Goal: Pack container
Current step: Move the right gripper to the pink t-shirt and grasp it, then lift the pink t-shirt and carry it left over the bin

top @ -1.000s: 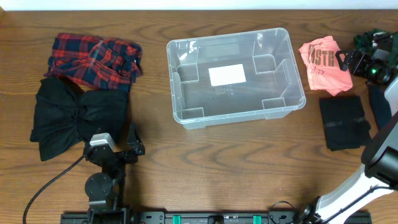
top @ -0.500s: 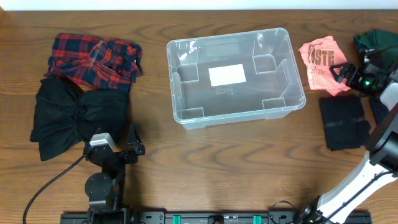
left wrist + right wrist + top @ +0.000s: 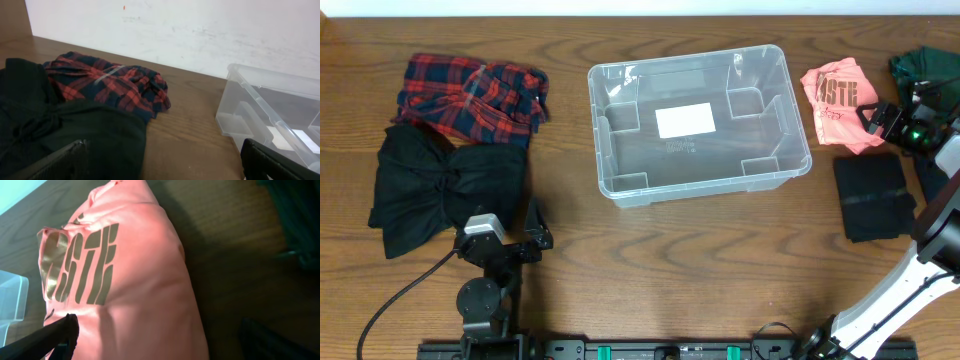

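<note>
container (image 3: pixel 710 183) sits mid-desk toward the far edge, empty, only its label on the base. Right gripper (image 3: pixel 872 117) is at the right edge of the pink shirt (image 3: pixel 835 100) near the far right corner, fingers spread wide over the fabric in the wrist view; can't tell if they touch yet. Left gripper (image 3: pixel 165 167) is parked by the near edge, fingers also spread, holding nothing.

Advice: drop onto the thick middle fold, not the loose hem. Close fully, lift clear of the rim, then release low inside.

Versus 1 s ago: right gripper has shifted slightly toward the near edge along the shirt. Shirt, container and left arm are unmoved.
</note>
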